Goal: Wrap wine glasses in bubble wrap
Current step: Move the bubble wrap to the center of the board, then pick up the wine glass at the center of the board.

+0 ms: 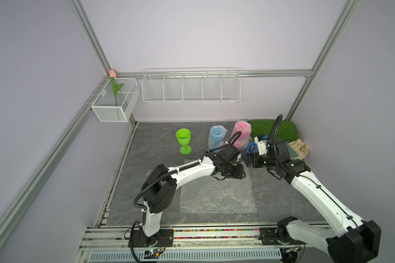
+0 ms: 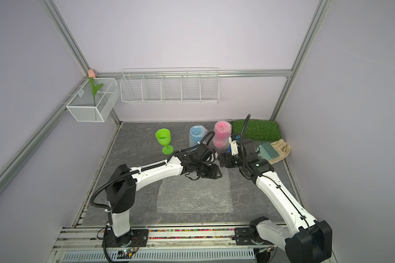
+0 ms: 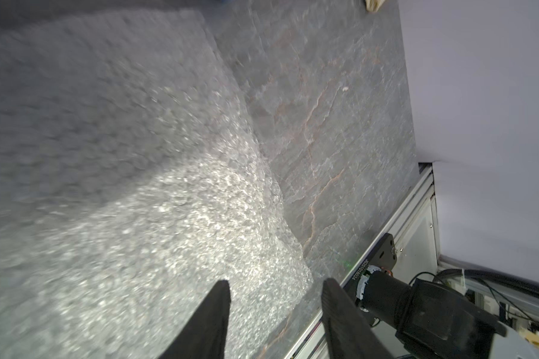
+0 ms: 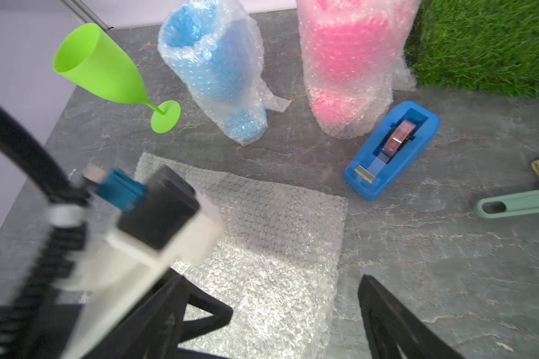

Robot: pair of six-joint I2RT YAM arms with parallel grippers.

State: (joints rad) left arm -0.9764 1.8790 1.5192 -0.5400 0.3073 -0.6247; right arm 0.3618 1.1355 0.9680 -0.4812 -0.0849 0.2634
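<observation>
Lying flat on grey stone-patterned tabletop [image 1: 157, 148]: clear small-bubbled plastic film sheet [image 1: 217, 193]. Standing upright behind it: bare lime green plastic stemmed goblet [image 1: 184, 141], sky blue goblet [image 1: 217, 136] and magenta pink goblet [image 1: 241, 133], both sleeved in bubble film. Left gripper [image 3: 276, 283], right gripper [image 4: 296, 298]: parted, empty.

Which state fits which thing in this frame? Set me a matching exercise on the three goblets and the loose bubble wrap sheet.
Things:
1. pink goblet
2. bubble wrap sheet
3. green goblet
4. blue goblet

States:
A. bare, standing upright
B. wrapped, standing between the other two goblets
C. spread flat on the table
D. wrapped, nearest the grass mat

Pairs: 1-D, 2-C, 3-A, 4-B
</observation>
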